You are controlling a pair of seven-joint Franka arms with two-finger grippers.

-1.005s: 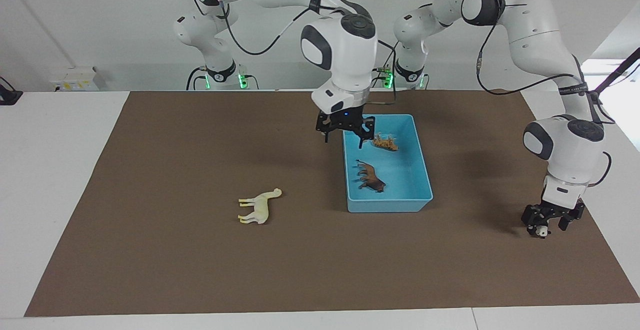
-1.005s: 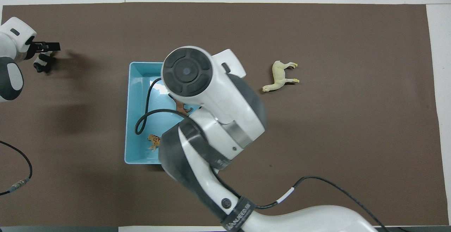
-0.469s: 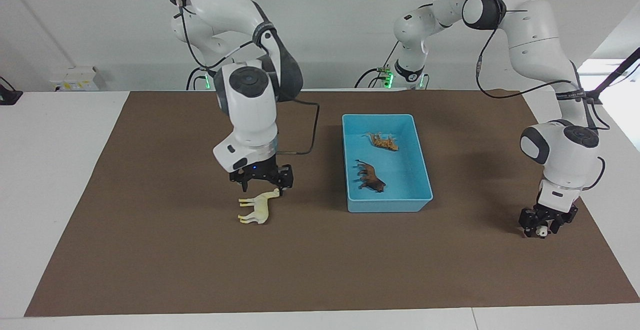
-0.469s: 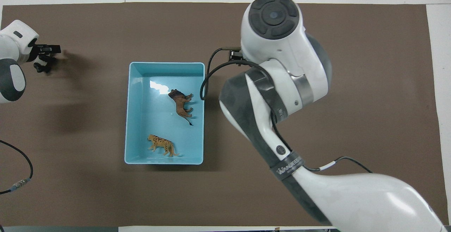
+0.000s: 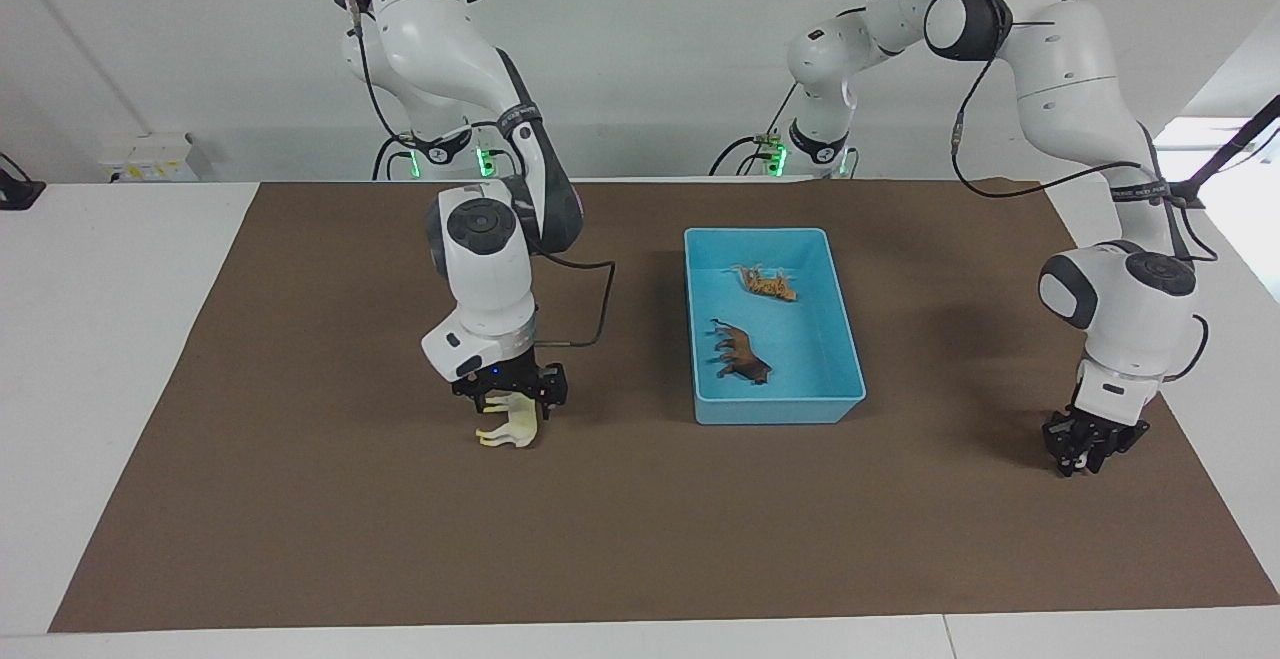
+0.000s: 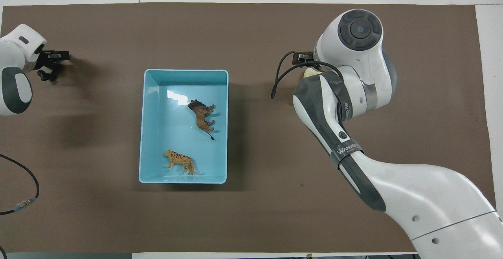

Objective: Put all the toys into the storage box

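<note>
Currently my right gripper (image 5: 510,401) is coming down open above the cream animal (image 5: 508,428) on the mat (image 5: 300,499) toward my right arm's end; the fingers are not pinching it yet. In the overhead view my arm is covering nearly all of that toy. My left gripper (image 5: 1088,444) is resting down at the mat toward my left arm's end, well apart from the box (image 5: 845,339); I cannot tell its finger state, and the panda is hidden from me. Inside the box, the tiger (image 6: 181,162) is lying nearer to me, the lion (image 6: 201,115) farther.
</note>
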